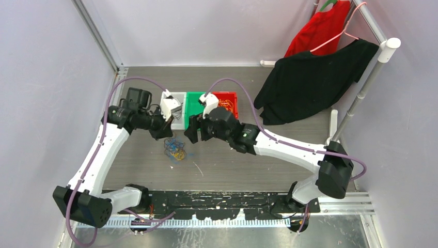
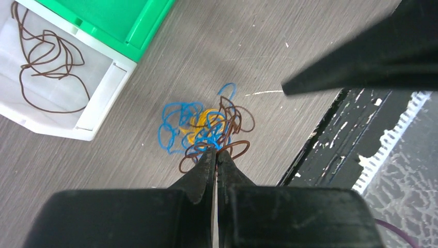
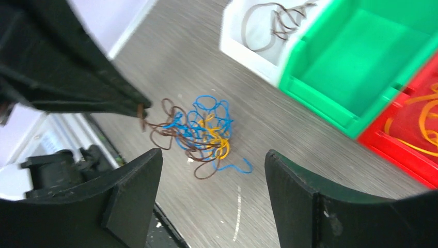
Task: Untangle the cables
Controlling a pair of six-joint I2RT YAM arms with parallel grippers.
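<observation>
The cables lie as one small tangle of blue, brown and orange-yellow strands on the grey table, in front of the bins. My left gripper is shut high above the tangle's far edge with a brown cable pinched in its tips. In the right wrist view that strand rises from the heap to the left fingertips. My right gripper hangs open high above the table, behind and to the right of the tangle, and holds nothing. Seen from above, the left gripper and the right gripper flank the heap.
Behind the tangle stand three bins in a row. The white bin holds a loose brown cable, the green bin holds nothing, and the red bin holds an orange cable. A black garment hangs at the back right.
</observation>
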